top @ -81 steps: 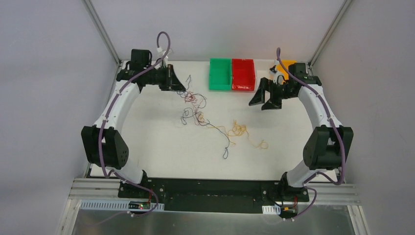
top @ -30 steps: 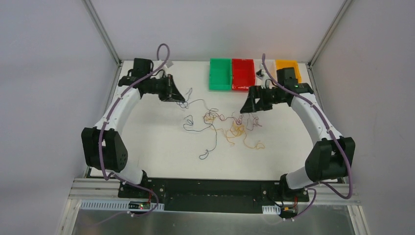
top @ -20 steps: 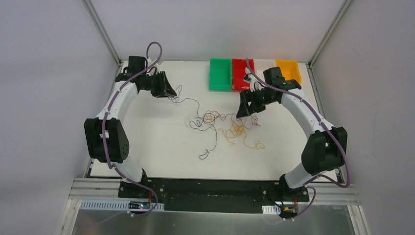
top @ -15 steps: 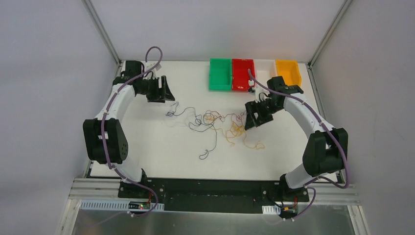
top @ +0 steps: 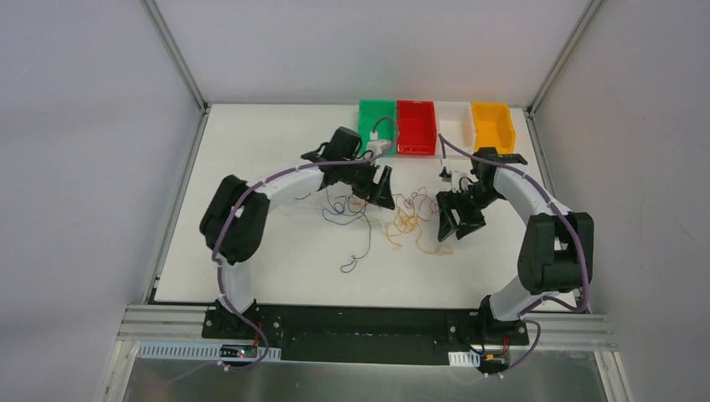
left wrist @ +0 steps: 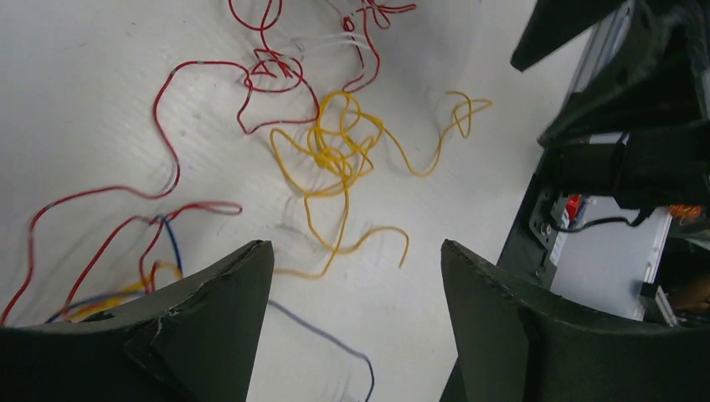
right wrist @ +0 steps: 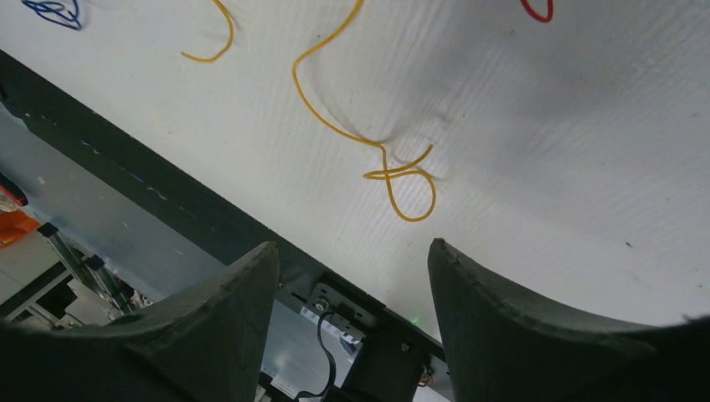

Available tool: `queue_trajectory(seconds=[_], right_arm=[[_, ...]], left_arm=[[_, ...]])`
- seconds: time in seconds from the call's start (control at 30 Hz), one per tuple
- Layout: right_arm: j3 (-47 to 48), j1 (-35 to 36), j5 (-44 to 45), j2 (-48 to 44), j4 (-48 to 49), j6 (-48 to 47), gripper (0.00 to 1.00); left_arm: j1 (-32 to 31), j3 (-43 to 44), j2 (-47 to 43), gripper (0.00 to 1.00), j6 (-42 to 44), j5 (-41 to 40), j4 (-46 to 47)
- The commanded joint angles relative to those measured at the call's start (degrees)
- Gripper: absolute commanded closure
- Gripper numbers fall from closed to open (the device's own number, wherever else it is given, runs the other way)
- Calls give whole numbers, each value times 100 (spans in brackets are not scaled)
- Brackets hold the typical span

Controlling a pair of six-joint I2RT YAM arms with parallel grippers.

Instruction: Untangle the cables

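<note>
Cables, i.e. thin curly wires in orange-yellow, red & dark blue [top: 408, 224], are spread as a loose tangle mid-way across the flat white tabletop [top: 276, 251], betw. the two arms.

Black two-finger left gripper [left wrist: 352, 251]: jaws spread wide, nothing held, hung low over the heap. In its wrist view the knotted orange-yellow clump [left wrist: 331, 151] is seen straight ahead of the gap, approx. centred betw. the jaw tips. Red loops [left wrist: 268, 67] lie beyond it, and a dark blue strand [left wrist: 335, 339] is seen on the wrist side.

Black two-finger right gripper [right wrist: 352, 247]: also wide, empty. The small orange-yellow end loop [right wrist: 402, 180] is seen just ahead of its gap.

From above, the yellow wire's long axis is judged to run clump → end loop, roughly from left gripper to right gripper. So the clump is nearer the left, the tail nearer the right. A pull apart along that line is prob. what is called for.
</note>
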Motion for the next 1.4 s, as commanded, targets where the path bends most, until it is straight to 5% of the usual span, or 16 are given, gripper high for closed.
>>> queue_trajectory(seconds=[0.0, 0.13, 0.27, 0.43, 0.47, 0.7, 0.93, 1.2, 1.3, 1.37], right_arm=[[-300, 88, 191, -190, 143, -296, 30], [-634, 379, 222, -222, 719, -114, 30], [-1191, 656, 573, -209, 1610, -186, 41], [-1224, 591, 1060, -122, 1626, -503, 94], [-1241, 479, 1095, -190, 1489, -600, 100], [-1249, -884, 1286, -863, 659, -1570, 100], [-632, -1766, 1314, -1078, 148, -1959, 100], [899, -2333, 773, -984, -619, -1882, 100], [1228, -2435, 705, -983, -843, -1981, 100], [1423, -2460, 585, -999, -964, -1952, 100]], left_arm=[[-461, 498, 835, 25, -1331, -311, 1082], [-715, 804, 1409, 24, -1692, -625, 1139], [-768, 765, 1724, 32, -2025, -930, 993], [-534, 364, 1437, 99, -1764, -986, 511], [-347, 204, 1246, 100, -1701, -962, 465], [1200, -499, -110, 100, -574, -556, -591], [2357, -834, -534, 100, 419, -561, -1504], [2947, -1197, -578, 100, 687, -638, -1658], [3059, -1269, -498, 83, 753, -648, -1703], [3097, -1310, -459, 82, 773, -651, -1717]])
